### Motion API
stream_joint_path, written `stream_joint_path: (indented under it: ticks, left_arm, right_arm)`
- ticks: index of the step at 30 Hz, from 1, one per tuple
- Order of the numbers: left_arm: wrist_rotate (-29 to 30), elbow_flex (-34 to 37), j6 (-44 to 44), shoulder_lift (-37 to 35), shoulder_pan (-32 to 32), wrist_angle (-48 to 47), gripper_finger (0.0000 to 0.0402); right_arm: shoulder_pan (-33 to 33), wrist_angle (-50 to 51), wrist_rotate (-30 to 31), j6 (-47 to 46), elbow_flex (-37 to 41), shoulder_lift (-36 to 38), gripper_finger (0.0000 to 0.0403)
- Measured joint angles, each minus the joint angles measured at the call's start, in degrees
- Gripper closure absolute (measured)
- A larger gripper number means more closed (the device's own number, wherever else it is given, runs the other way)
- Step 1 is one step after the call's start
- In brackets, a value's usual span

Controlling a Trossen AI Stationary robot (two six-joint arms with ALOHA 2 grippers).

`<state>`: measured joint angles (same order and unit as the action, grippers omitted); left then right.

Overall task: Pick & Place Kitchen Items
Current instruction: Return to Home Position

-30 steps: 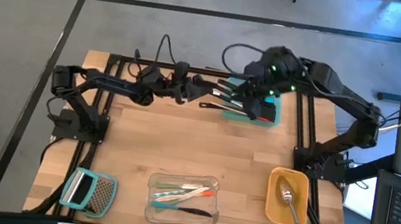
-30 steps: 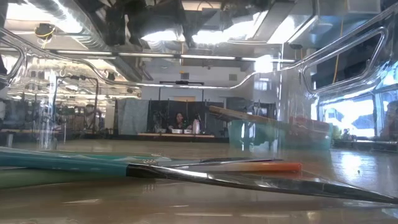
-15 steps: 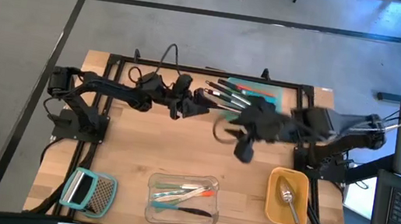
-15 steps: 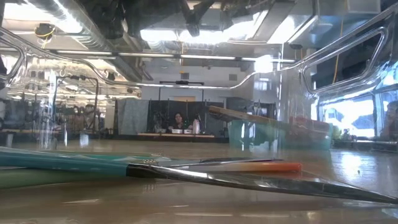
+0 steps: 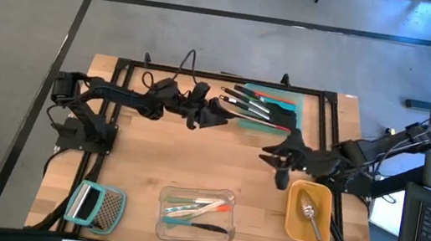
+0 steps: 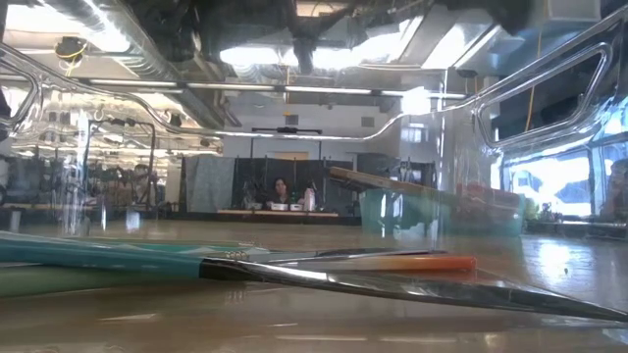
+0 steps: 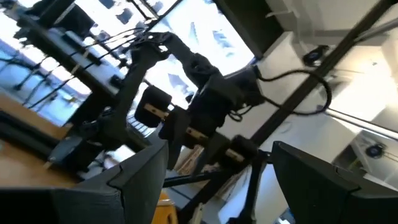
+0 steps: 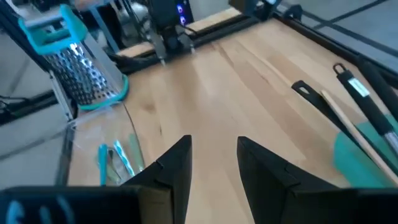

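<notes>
Reading both grippers as empty: right gripper (image 5: 271, 156) hangs near the teal bin (image 5: 290, 118), off its right front corner, flat dark fingers (image 8: 176, 167) parted on nothing; left gripper (image 5: 214, 115) sits just off the bin's left edge, blocky fingers (image 7: 140, 177) spread wide. Black slotted spatulas (image 5: 245, 105) with shiny steel handles and the red spatula (image 5: 274, 97) lie slanted in that bin, ends poking past its left rim. Bare wood planks (image 5: 193, 160) stretch open between the bin and the clear tub (image 5: 226, 196) holding slim teal, orange, green tools (image 5: 194, 209).
</notes>
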<state>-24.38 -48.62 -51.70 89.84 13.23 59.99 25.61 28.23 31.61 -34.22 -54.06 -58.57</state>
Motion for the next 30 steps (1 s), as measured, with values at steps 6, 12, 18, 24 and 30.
stream_joint_path:
  ticks: [6, 12, 18, 24, 30]
  left_arm:
    - [1.65, 0.00, 0.45, 0.02, 0.03, -2.98, 0.0121]
    - [2.90, 0.00, 2.78, 0.02, 0.00, -4.97, 0.0121]
    - [3.38, 0.00, 4.07, 0.02, -0.02, -5.01, 0.0121]
    - [3.21, 0.00, 3.43, 0.02, 0.05, -5.02, 0.0121]
    - [2.74, 0.00, 2.07, 0.02, 0.79, -5.25, 0.0121]
  right_arm:
    - [-0.05, -7.84, -0.58, 2.28, 14.18, 14.94, 0.0274]
    - [-0.15, -10.27, 0.22, 3.92, 24.85, 29.34, 0.0274]
    - [-0.15, -13.01, 0.78, 7.06, 33.14, 41.55, 0.0274]
    - [-0.17, -16.70, -0.09, 8.92, 40.68, 50.56, 0.0274]
    - [-1.70, -19.01, 1.39, 0.98, 49.78, 57.36, 0.0274]
